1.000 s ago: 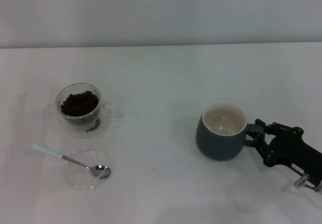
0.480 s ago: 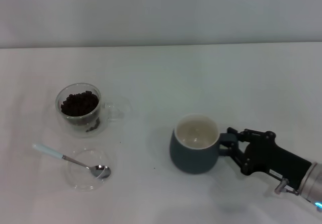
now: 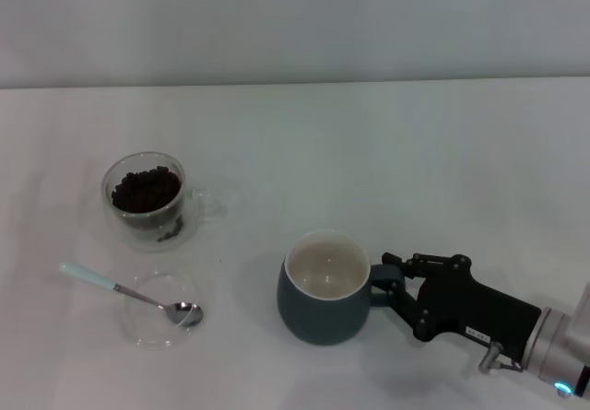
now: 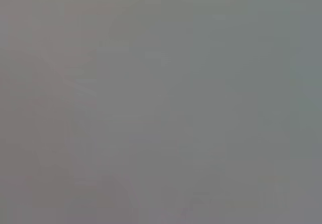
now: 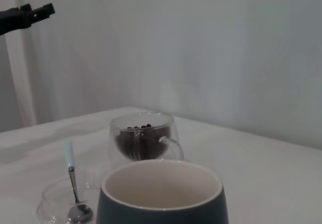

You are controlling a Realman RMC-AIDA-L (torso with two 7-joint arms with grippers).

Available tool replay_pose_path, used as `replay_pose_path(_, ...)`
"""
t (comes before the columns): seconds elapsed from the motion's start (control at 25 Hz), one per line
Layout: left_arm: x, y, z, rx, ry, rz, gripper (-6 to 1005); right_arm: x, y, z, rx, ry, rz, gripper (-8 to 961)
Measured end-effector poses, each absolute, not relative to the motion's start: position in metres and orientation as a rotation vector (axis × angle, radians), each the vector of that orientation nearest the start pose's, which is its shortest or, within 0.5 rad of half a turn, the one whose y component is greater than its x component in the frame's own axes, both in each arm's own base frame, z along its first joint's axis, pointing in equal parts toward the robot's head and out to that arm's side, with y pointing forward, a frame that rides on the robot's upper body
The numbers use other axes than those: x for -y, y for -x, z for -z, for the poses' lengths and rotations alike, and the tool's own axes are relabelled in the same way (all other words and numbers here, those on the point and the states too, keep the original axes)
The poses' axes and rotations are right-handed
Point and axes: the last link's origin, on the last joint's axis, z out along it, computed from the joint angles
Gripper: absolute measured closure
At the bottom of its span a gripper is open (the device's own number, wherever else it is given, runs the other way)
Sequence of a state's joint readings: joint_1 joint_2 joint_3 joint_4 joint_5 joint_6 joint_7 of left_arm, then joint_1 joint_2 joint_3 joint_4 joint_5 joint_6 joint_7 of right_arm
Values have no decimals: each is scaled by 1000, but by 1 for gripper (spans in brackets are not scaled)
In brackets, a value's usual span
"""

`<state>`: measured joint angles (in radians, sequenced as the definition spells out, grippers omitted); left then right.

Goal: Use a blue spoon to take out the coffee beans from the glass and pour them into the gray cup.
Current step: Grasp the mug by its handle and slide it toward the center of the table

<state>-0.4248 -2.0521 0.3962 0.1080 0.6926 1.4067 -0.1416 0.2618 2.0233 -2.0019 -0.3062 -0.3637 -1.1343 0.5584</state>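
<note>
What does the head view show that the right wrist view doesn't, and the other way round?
Only the head view shows the right claw at the gray cup's handle. Only the right wrist view shows a dark arm part high against the wall. Both show the cup, the glass of coffee beans, and the blue spoon resting in the clear dish.

Nothing but flat gray haze from the left wrist view. Mug (image 5: pixel 162 194) cut off low at the frame edge in the right wrist view, handle and base unseen. Right arm (image 3: pixel 544 341) cropped beyond the mug.
</note>
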Motion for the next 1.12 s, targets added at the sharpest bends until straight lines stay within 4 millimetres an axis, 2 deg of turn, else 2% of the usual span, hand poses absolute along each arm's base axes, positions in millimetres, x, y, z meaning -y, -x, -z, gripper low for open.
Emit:
replay_pose_path(0.52, -309, 373, -102, 338, 1167, 663, 127, -256, -324, 81, -614, 2340, -679, 561)
replay_pose_path(0.76, -306, 374, -100, 345, 1162, 659, 126, -249, -324, 86, -602, 2378, -667, 318)
replay_pose_path(0.96, -304, 373, -94, 358, 1156, 660, 127, -246, -327, 83, -606, 2379, -668, 225)
replay_pose_path(1.12, -304, 372, -91, 368, 1155, 670, 127, -238, -332, 78, -614, 2377, -691, 225)
